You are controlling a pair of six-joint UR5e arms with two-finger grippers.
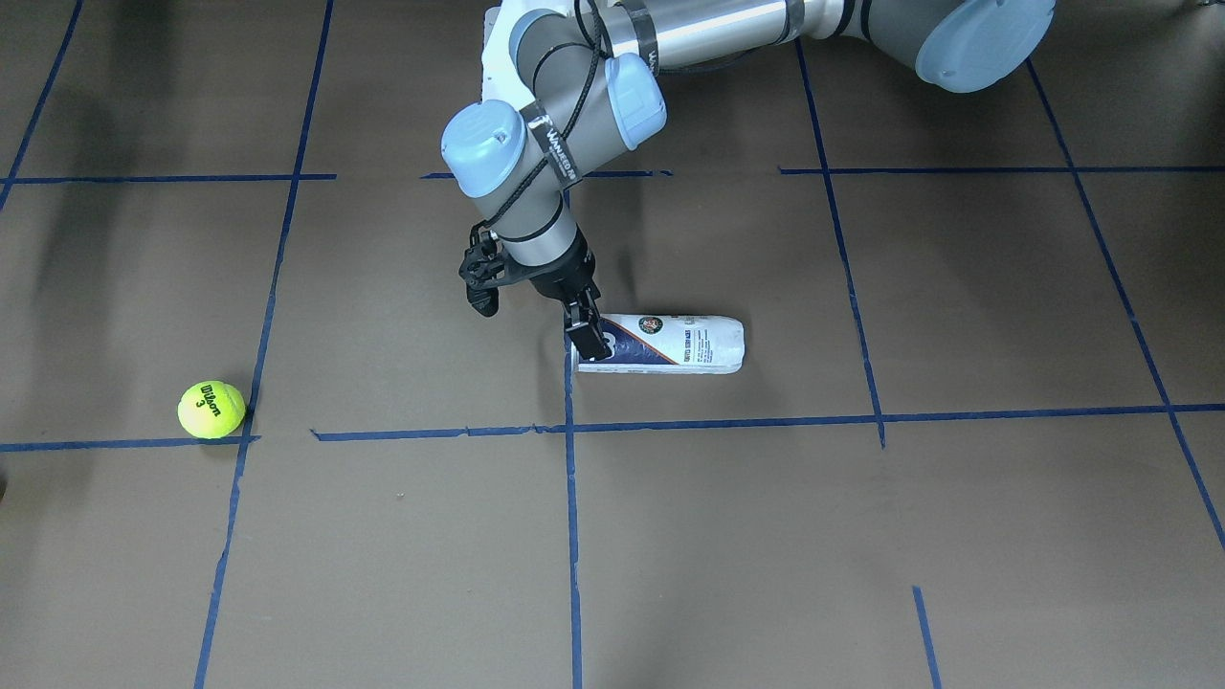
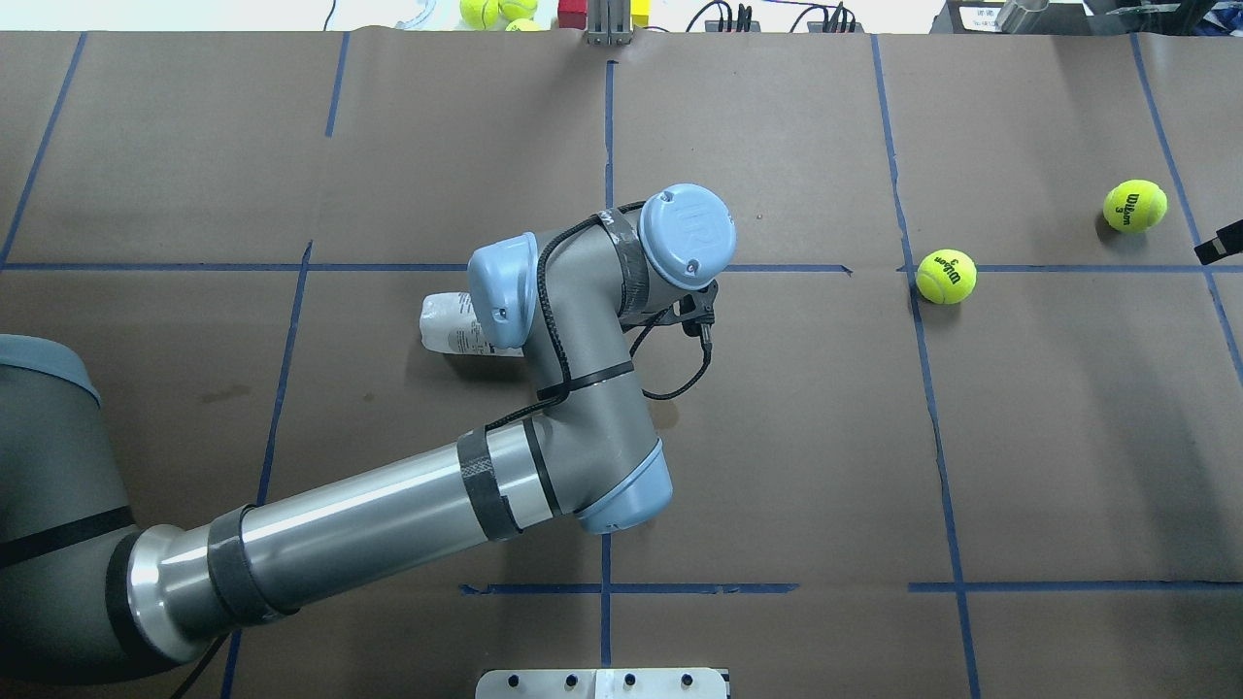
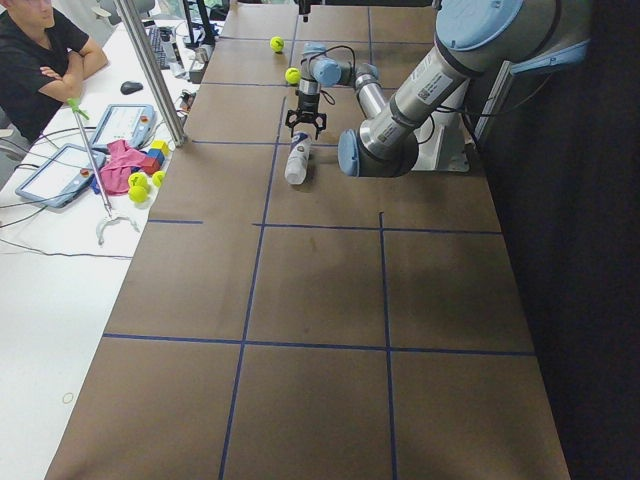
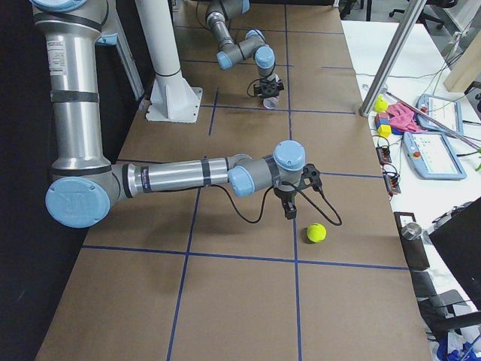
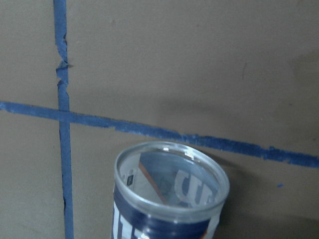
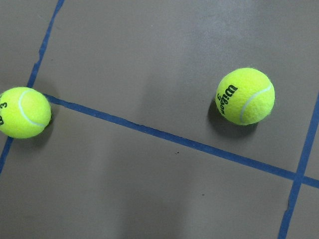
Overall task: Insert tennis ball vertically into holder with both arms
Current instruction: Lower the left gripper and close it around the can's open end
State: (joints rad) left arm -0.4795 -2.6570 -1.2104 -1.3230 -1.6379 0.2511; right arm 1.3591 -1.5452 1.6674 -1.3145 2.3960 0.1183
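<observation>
The left arm reaches from the left corner on the robot's edge over the middle of the counter and blocks the way there. At its claw the holder lies on its side. Near the right edge sit a tennis ball and a second ball, well apart, with the right claw close by. There is wide room along the far edge, and between the holder and the second ball.
</observation>
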